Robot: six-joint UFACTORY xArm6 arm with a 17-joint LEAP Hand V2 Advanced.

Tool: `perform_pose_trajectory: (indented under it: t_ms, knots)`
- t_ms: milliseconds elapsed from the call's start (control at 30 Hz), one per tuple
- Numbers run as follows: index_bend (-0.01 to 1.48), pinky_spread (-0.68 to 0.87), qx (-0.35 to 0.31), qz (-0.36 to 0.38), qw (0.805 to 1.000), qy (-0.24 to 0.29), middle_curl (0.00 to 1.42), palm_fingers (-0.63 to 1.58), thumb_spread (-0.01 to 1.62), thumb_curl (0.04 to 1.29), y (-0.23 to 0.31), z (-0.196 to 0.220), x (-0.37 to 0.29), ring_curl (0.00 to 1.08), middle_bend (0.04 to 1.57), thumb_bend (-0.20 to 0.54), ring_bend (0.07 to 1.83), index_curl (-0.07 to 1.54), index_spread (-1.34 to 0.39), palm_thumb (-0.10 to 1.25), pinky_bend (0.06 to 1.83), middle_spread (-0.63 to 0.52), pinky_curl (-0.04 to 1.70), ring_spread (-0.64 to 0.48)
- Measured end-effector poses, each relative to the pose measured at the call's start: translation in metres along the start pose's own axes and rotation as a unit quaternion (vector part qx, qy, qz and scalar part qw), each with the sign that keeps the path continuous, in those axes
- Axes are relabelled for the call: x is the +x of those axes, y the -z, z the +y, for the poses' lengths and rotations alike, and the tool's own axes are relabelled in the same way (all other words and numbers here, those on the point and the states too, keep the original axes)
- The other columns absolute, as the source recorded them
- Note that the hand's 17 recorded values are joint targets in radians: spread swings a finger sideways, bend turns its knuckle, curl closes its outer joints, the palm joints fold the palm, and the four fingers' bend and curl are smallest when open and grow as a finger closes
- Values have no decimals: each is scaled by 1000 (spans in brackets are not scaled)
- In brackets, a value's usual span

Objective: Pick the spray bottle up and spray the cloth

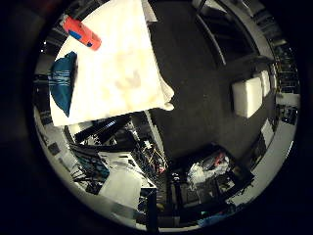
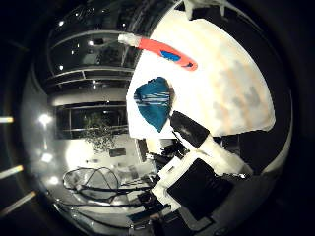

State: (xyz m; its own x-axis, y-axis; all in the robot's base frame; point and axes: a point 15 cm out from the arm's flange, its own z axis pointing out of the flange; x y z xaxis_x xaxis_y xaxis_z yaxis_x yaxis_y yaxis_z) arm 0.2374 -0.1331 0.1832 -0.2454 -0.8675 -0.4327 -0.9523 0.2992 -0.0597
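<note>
An orange spray bottle [image 2: 162,51] with a white nozzle stands upright on the white table [image 2: 236,88]. A blue cloth [image 2: 153,103] lies crumpled on the same table near its edge, a short way from the bottle. The little finger side palm view also shows the bottle [image 1: 80,32] and the cloth [image 1: 64,83] on the table. My right hand [image 2: 202,157] is high above the table, away from both. Its black and white fingers reach into the thumb side view, relaxed, with nothing between them.
Dark floor [image 1: 196,69] lies beside the table. A white box [image 1: 249,95] stands on the floor away from the table. Cluttered equipment and frames [image 1: 127,157] stand past the table's edge.
</note>
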Motion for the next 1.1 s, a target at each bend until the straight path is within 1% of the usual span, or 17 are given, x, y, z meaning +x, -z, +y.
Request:
perform_pose_trajectory:
  t_ms: [500,900,1033,1100]
  knots:
    - [175,420,-2,-3,1000,3,396,360,1093,305,-2,0,2,252,199,-21,414,326,-364,639,375,-3,228,107]
    - [169,417,-23,-22,999,5,398,355,1095,310,-16,0,6,255,202,-22,416,322,-359,630,370,-3,234,97]
    - [145,416,-8,-6,1000,14,401,312,1094,298,-20,-14,11,263,218,-30,440,298,-343,577,396,-5,244,99]
    - [138,414,-6,-10,1000,16,397,267,1080,286,-26,-19,9,269,210,-36,459,279,-332,525,438,2,256,102]
